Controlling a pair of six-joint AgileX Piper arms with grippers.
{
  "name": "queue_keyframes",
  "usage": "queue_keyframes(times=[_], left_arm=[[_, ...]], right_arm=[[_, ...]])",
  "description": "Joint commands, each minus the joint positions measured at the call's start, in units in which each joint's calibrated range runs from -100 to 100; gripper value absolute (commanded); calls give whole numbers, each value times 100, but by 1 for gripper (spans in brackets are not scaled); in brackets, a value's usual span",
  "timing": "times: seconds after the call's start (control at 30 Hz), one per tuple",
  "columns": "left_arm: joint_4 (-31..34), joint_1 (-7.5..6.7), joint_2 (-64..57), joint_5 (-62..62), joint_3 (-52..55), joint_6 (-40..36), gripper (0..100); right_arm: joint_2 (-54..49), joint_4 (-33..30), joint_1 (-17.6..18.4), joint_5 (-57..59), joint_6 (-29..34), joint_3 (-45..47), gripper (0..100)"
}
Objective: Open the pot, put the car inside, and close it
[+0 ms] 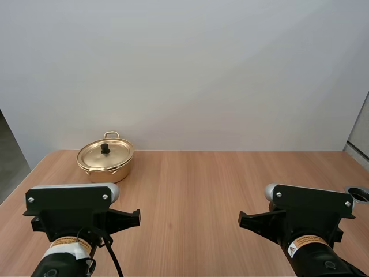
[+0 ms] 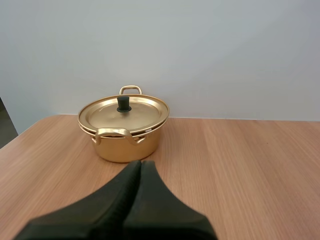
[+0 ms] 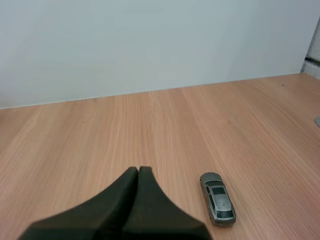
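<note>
A gold pot [image 1: 105, 160] stands at the far left of the wooden table, its lid [image 2: 123, 111] on, with a black knob [image 2: 123, 104] in the middle. In the left wrist view my left gripper [image 2: 140, 164] is shut on nothing, its fingers lying together as one dark wedge a short way in front of the pot [image 2: 125, 135]. A small grey toy car [image 3: 217, 197] lies on the table beside my right gripper [image 3: 138, 170], which is also shut on nothing. In the high view both arms sit low at the near edge, left [image 1: 72, 213] and right [image 1: 305, 216].
Apart from the pot, the table [image 1: 196, 184] stretches bare between the arms and the white back wall. A round cable hole [image 1: 358, 192] sits at the table's right edge. The left table edge lies close to the pot.
</note>
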Motion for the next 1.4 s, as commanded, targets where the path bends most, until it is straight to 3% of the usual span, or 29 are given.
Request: queue_keyframes(times=[0.0, 0.4, 0.6, 0.8, 0.9, 0.97, 1.03, 1.1, 1.2, 1.37], left_arm=[[-1, -3, 0, -2, 0, 1, 0], [-6, -3, 0, -136, 0, -9, 0], [-6, -3, 0, 94, 0, -9, 0], [513, -3, 0, -742, 0, 0, 0], [1628, -3, 0, -1828, 0, 206, 0], [2788, -3, 0, -3020, 0, 233, 0], [3331, -3, 0, -3806, 0, 233, 0], [3400, -3, 0, -4092, -173, 246, 0], [3143, -3, 0, -3515, -730, 110, 0], [1928, -3, 586, -1287, -2062, -206, 0]], right_arm=[[0, 2, -2, -6, 2, 0, 0], [0, 431, -2, -112, 2, 0, 0], [0, 151, -2, -278, 2, 0, 0], [0, -1285, -2, -1836, 2, 0, 0], [0, -2201, 59, -2875, 2, 0, 0], [0, -3030, 150, -3362, 2, 0, 0], [0, -3827, 207, -3604, -7, -62, 0], [0, -4329, 236, -3717, -7, -279, 0], [0, -4256, 236, -3090, 54, -797, 0], [530, -2959, 236, -1193, 262, -1927, 0]])
